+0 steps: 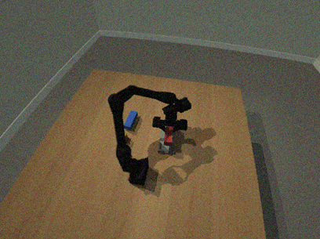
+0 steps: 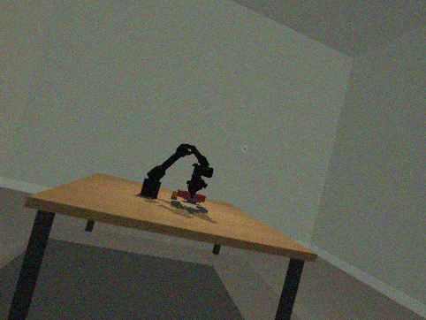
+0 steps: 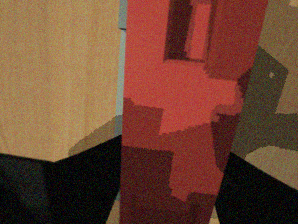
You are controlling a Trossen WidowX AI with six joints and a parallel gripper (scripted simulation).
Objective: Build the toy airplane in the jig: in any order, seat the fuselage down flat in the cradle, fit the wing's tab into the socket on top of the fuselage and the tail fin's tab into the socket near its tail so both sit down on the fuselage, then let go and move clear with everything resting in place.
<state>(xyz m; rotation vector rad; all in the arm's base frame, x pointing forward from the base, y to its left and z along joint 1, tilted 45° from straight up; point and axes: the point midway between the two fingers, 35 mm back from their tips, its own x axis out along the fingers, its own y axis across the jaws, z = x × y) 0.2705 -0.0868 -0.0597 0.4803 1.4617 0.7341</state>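
Observation:
My gripper (image 1: 169, 129) (image 2: 192, 194) (image 3: 169, 143) is shut on the red fuselage (image 1: 169, 139) (image 2: 198, 198) (image 3: 150, 80) and holds it roughly level above the grey jig (image 1: 164, 149) (image 2: 201, 210) (image 3: 120, 75). In the exterior view a gap shows between fuselage and jig. The fuselage hides most of the jig in the wrist view. A socket shows in its top. The blue wing (image 1: 130, 120) (image 2: 191, 201) lies on the table, left of the jig in the top view. The yellow tail fin (image 1: 126, 135) (image 2: 174, 194) lies near it, partly hidden by the arm.
The wooden table (image 1: 205, 188) (image 2: 102, 194) carries everything. The arm's base (image 1: 138, 171) (image 2: 150, 188) stands in front of the parts in the top view. The arm arches over the side where the wing and tail fin lie.

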